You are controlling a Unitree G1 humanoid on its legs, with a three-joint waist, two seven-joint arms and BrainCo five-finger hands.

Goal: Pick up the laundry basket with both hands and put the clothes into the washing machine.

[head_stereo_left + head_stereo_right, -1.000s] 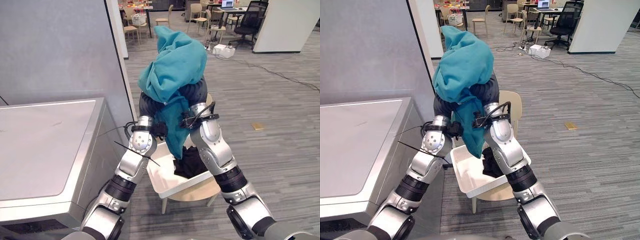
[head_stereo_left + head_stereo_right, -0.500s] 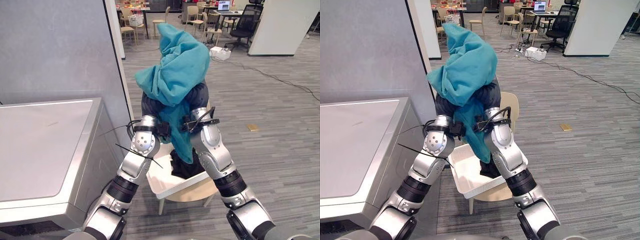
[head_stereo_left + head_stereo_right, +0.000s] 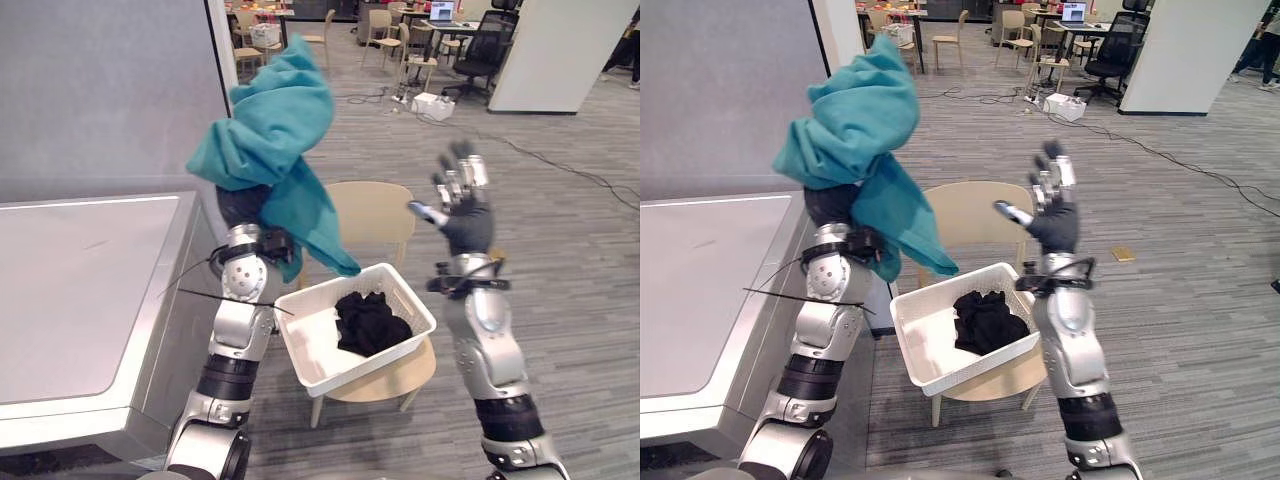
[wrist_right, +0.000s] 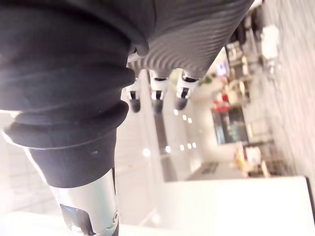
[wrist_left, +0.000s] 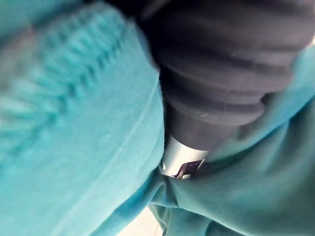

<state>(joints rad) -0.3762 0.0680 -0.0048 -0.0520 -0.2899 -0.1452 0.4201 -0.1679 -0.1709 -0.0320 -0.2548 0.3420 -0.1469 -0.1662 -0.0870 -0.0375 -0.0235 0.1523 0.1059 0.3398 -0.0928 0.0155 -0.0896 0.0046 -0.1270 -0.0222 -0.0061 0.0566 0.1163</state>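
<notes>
On my far left sits the washing machine (image 3: 85, 290), its flat silver-grey top facing me, hard against a grey wall panel (image 3: 110, 90). Just past its corner my left arm stands upright with the teal garment (image 3: 268, 140) bunched over the left hand (image 3: 242, 207). I see only the dark ribbed cover below the cloth. In the left wrist view the cloth wraps everything past that cover, so I cannot tell how the fingers sit inside it. A tail of the garment hangs down on the right, ending near the rim of the white laundry basket (image 3: 308, 345); I cannot tell whether it touches.

The basket rests tilted on the seat of a pale wooden chair (image 3: 372, 212), and neither hand is on it. A heap of black clothes (image 3: 368, 322) lies in the basket's right half, with the left half bare.

Further right, my right hand (image 3: 465, 222) is raised level with the chair's back, well apart from the basket. Its fingers (image 3: 462, 170) are straight and spread and the thumb stands out to the side; it holds nothing. Grey carpet runs behind it.
</notes>
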